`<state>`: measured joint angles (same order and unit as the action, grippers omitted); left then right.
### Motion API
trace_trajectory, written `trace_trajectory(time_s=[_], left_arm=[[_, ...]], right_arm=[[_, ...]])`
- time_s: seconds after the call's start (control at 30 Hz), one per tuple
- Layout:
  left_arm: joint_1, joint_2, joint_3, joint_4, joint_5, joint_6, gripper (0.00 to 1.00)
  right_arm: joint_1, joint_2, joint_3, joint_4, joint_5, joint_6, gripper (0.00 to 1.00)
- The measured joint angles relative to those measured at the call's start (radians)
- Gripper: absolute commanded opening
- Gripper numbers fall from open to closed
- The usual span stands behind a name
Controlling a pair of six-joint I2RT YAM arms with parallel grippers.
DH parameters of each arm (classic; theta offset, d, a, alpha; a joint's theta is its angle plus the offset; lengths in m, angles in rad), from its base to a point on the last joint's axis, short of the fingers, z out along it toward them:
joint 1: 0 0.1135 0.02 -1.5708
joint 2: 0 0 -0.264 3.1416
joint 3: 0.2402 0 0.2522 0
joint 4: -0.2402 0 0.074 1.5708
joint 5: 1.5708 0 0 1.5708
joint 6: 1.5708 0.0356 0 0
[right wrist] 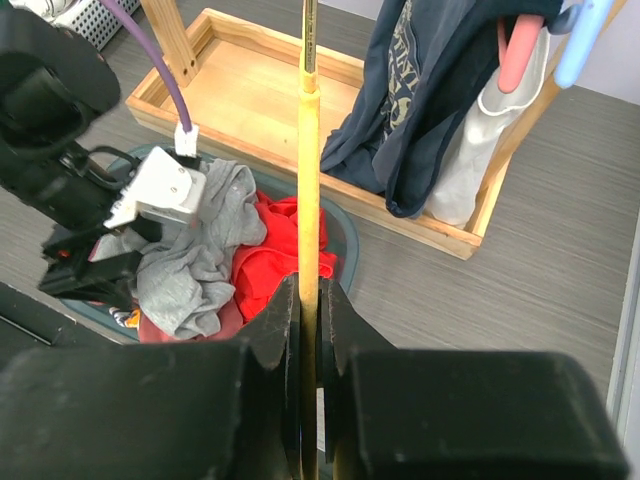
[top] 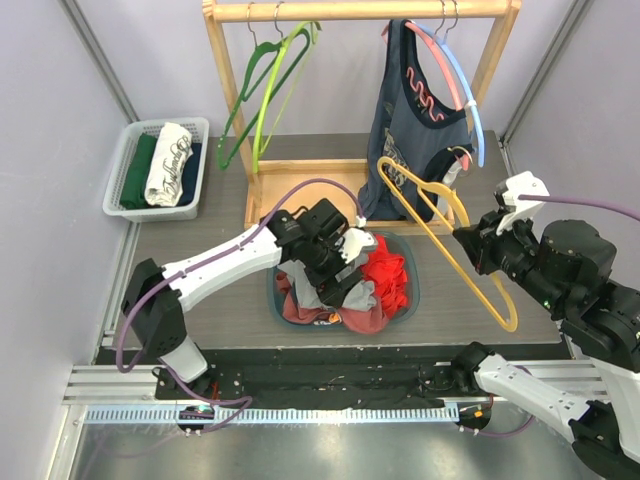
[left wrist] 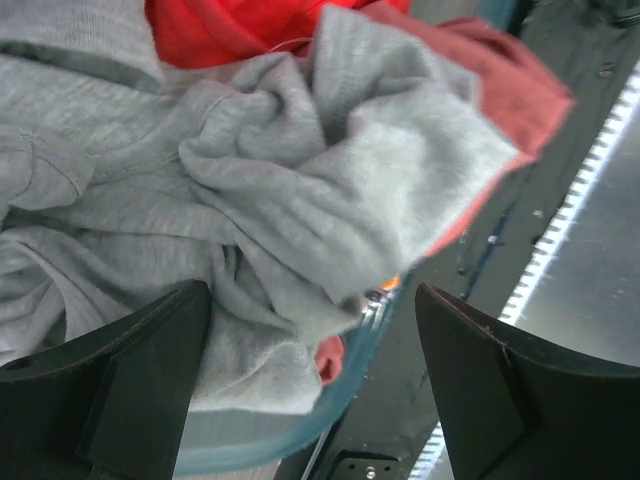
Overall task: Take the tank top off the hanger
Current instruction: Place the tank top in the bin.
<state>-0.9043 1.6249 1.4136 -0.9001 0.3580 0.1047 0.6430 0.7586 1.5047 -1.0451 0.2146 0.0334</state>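
A grey tank top [left wrist: 300, 180] lies crumpled on red clothes in the teal basket [top: 412, 290], free of any hanger. My left gripper [top: 345, 262] hovers just over it at the basket's near rim [left wrist: 280, 440]. Its jaws stand open [left wrist: 305, 295] with nothing between them. The bare yellow hanger [top: 432, 237] slants in the air right of the basket. My right gripper [top: 468, 238] is shut on its bar, which runs straight up between the closed fingers [right wrist: 318, 300]. The same grey tank top [right wrist: 190, 260] shows beside the left wrist in the right wrist view.
A wooden rack [top: 360, 10] stands at the back. It carries green hangers [top: 265, 80] and a navy tank top [top: 410, 110] on a pink hanger beside a blue one [top: 465, 85]. A white basket [top: 125, 160] of folded clothes sits far left.
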Motion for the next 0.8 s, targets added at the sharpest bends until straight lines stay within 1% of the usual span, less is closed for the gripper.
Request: trace_trajectory(time_s=[0.07, 0.17, 0.3, 0.37, 0.5, 0.6, 0.67, 0.8], left_arm=[[-0.001, 0.014, -0.04, 0.04, -0.025, 0.0, 0.88], [-0.007, 0.065, -0.084, 0.097, -0.099, 0.016, 0.88], [-0.012, 0.132, -0.085, 0.119, -0.184, 0.04, 0.9], [-0.016, 0.126, -0.085, 0.119, -0.197, 0.042, 0.91], [-0.018, 0.084, -0.078, 0.095, -0.205, 0.038, 0.98], [-0.018, 0.059, -0.005, 0.014, -0.207, 0.032, 0.99], [-0.017, 0.045, 0.093, -0.054, -0.208, 0.033, 1.0], [-0.017, -0.032, 0.219, -0.117, -0.202, 0.032, 1.0]], right_arm=[[0.0, 0.006, 0.0, 0.005, -0.003, 0.003, 0.01], [0.0, 0.01, -0.002, 0.01, -0.008, 0.008, 0.01], [0.0, 0.01, -0.003, 0.024, -0.015, 0.015, 0.01], [0.0, 0.01, -0.003, 0.028, -0.019, 0.018, 0.01], [0.0, 0.034, 0.026, 0.027, -0.034, 0.017, 0.01], [0.0, 0.071, 0.074, 0.027, -0.045, 0.013, 0.01], [0.0, 0.102, 0.112, 0.028, -0.054, 0.006, 0.01], [0.0, 0.153, 0.161, 0.027, -0.065, -0.002, 0.01]])
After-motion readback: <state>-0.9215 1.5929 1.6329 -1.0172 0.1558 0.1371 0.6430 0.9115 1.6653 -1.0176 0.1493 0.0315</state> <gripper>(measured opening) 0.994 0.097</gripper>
